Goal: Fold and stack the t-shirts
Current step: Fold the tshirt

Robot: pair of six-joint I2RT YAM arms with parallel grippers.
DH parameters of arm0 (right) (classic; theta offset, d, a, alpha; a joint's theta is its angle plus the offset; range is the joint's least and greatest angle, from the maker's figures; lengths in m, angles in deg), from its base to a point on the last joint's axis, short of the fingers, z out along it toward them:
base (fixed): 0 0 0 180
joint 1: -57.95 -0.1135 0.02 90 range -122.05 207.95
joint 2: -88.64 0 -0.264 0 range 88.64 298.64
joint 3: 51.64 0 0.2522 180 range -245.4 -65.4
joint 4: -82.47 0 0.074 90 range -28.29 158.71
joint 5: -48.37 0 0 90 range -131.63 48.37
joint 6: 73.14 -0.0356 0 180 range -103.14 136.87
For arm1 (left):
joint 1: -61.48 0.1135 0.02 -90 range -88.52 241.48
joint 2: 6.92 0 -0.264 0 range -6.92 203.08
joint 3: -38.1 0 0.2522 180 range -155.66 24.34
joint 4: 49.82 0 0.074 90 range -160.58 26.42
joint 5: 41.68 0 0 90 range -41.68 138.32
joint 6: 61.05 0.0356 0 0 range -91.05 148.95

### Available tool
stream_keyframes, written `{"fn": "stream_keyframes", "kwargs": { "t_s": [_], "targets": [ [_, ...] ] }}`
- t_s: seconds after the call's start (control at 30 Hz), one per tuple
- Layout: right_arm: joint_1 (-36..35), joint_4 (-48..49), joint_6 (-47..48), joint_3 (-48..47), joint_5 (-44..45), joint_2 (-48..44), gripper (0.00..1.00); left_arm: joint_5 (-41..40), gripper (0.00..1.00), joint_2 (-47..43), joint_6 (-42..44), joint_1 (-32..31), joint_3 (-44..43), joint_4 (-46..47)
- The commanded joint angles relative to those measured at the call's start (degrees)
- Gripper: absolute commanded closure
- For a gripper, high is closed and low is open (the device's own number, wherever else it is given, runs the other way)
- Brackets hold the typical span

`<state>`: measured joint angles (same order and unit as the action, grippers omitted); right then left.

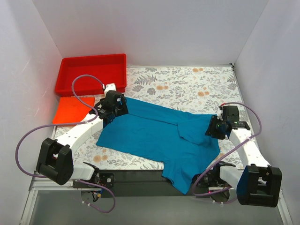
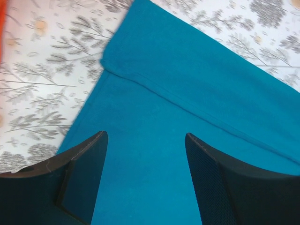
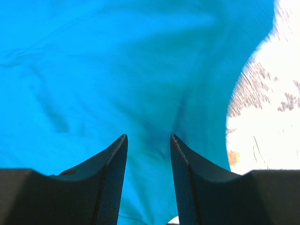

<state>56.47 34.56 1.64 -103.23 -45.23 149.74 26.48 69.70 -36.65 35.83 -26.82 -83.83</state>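
Note:
The teal-blue t-shirt (image 1: 159, 136) lies spread and partly folded across the middle of the table, with its lower part hanging over the near edge. The orange-red t-shirt (image 1: 70, 110) lies folded flat at the left, in front of the tray. My left gripper (image 1: 111, 111) is open just above the teal shirt's upper left part; in the left wrist view (image 2: 145, 137) teal cloth (image 2: 187, 93) with a hem line shows between its jaws. My right gripper (image 1: 214, 127) is open at the shirt's right edge; in the right wrist view (image 3: 148, 137) it hovers over wrinkled teal cloth (image 3: 117, 70).
A rigid red plastic tray (image 1: 91, 84) stands at the back left corner. The table has a floral cover (image 1: 187, 86). White walls close in the left, back and right. The arm cables loop beside both bases.

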Motion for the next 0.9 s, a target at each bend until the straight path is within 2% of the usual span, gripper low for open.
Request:
{"fn": "stream_keyframes", "kwargs": {
  "t_s": [0.0,0.17,0.37,0.57,0.67,0.7,0.73,0.8,0.87],
  "targets": [
    [6.3,0.0,-3.2,4.6,-5.7,-2.2,0.52,8.0,0.34,-0.4,-1.9,-1.4,-0.9,0.5],
    [9.3,0.6,-4.3,6.1,-9.8,-3.3,0.53,18.3,0.34,2.1,-4.3,-4.9,-2.5,0.8],
    [11.5,3.5,-5.9,9.3,-15.0,-1.3,0.53,15.9,0.34,1.9,-2.4,-5.0,-1.3,0.4],
    [12.5,4.9,-6.9,12.0,-15.9,-1.1,0.57,13.1,0.34,1.1,-2.2,-4.9,-1.0,-0.1],
    [12.5,4.5,-7.3,11.4,-17.0,-3.0,0.74,12.6,0.34,1.0,-2.0,-5.0,-1.2,-0.4],
    [12.5,4.0,-7.8,11.1,-17.5,-4.4,0.88,12.5,0.34,0.9,-2.0,-5.0,-1.1,-0.4],
    [12.5,3.6,-8.0,10.7,-17.7,-5.1,0.93,12.4,0.34,0.8,-2.0,-5.0,-1.2,-0.5],
    [12.5,1.3,-8.2,8.9,-18.6,-7.0,0.99,12.1,0.34,0.6,-1.9,-4.9,-1.2,-0.7],
    [12.5,-0.6,-8.2,7.9,-19.3,-8.0,0.99,11.2,0.34,0.5,-1.9,-5.0,-1.2,-0.7]
  ]
}}
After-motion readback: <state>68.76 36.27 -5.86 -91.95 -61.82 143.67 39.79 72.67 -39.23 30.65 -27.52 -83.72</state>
